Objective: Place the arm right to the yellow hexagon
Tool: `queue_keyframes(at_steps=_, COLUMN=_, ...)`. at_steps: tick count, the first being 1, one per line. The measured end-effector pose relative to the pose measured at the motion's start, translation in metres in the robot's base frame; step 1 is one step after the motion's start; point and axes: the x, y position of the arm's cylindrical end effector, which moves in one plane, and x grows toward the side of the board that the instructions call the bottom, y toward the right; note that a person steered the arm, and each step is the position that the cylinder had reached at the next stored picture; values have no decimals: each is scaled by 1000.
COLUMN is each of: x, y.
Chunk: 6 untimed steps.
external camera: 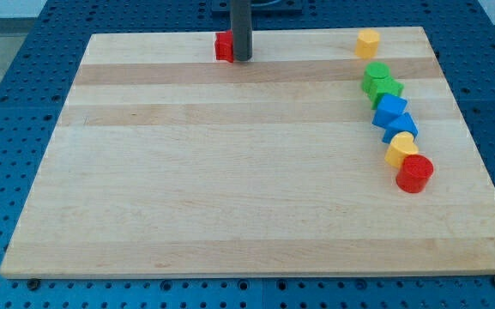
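Observation:
The yellow hexagon sits near the top right of the wooden board. My tip rests at the board's top edge, far to the left of the yellow hexagon. It touches the right side of a red block.
A curved row of blocks runs down the right side: two green blocks, two blue blocks, a yellow block and a red cylinder. A blue pegboard table surrounds the board.

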Motion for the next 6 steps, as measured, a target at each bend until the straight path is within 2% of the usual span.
queue_keyframes(at_steps=1, x=7, y=11)
queue_keyframes(at_steps=3, x=15, y=147)
queue_keyframes(at_steps=5, x=38, y=209)
queue_keyframes(at_steps=6, x=20, y=250)
